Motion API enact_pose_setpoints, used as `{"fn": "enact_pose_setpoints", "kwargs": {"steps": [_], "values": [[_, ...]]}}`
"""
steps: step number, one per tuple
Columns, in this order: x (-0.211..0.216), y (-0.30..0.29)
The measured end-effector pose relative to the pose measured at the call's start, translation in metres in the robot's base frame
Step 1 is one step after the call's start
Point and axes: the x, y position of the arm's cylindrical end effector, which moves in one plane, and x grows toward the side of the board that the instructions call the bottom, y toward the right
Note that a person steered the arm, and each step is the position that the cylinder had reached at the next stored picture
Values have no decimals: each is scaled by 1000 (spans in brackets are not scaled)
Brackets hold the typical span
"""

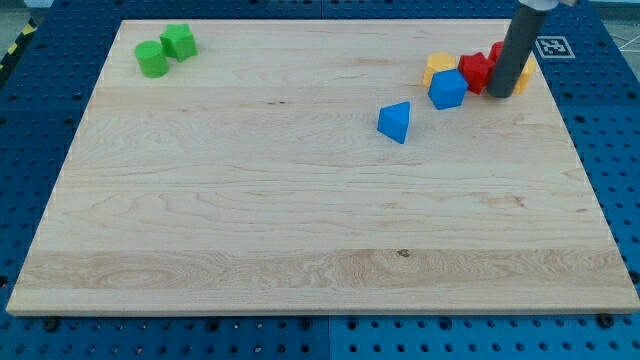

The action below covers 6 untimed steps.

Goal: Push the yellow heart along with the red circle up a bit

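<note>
My tip [499,95] rests on the board at the view's upper right, inside a cluster of blocks. A red block [474,70] lies just left of the rod, touching it or nearly so. A second red block [496,50] shows behind it, half hidden by the rod. A yellow block [525,76] peeks out on the rod's right side, mostly hidden. Another yellow block [436,67] lies at the cluster's left end. I cannot make out which yellow block is the heart or which red block is the circle.
A blue cube [448,89] lies below the left yellow block, left of my tip. A blue triangle [395,122] lies further down and left. Two green blocks [152,60] [179,42] sit together at the upper left. The board's top edge [400,21] is close behind the cluster.
</note>
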Motion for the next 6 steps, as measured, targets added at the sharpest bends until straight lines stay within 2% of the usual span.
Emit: {"fn": "enact_pose_setpoints", "kwargs": {"steps": [1,2,3,4,5,6], "values": [[67,3],[77,37],[35,55],[34,55],[2,55],[-9,52]]}}
